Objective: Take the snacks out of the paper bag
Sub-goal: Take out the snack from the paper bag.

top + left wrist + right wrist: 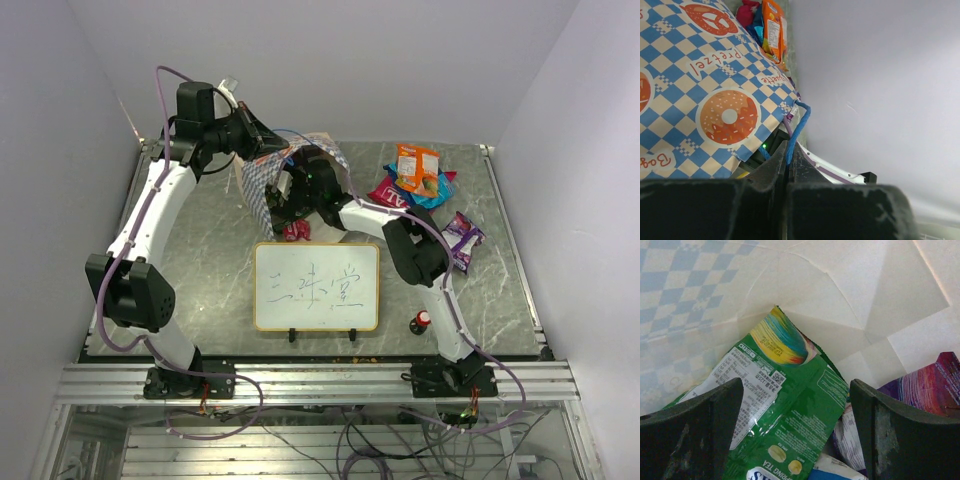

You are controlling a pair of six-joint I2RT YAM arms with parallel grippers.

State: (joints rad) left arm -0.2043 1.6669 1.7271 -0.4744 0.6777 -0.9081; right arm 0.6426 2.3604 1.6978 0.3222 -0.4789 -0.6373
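The paper bag [262, 180] lies tilted at the back of the table, its mouth facing right. My left gripper [262, 143] is shut on the bag's blue cord handle [799, 125], next to the checkered side of the bag [705, 85]. My right gripper [300, 187] is inside the bag's mouth, open and empty [796, 390]. Between its jaws, inside the bag, lies a green packet [790, 410], with a purple packet [925, 387] to the right of it. Outside on the table lie orange [417, 167], red [388, 193], blue [443, 190] and purple [463, 240] packets and a tiny red wrapper [296, 232].
A framed whiteboard [316, 286] stands in front of the bag at the table's middle. A small red-capped black knob [420, 322] sits by the right arm near the front edge. White walls close in the back and sides.
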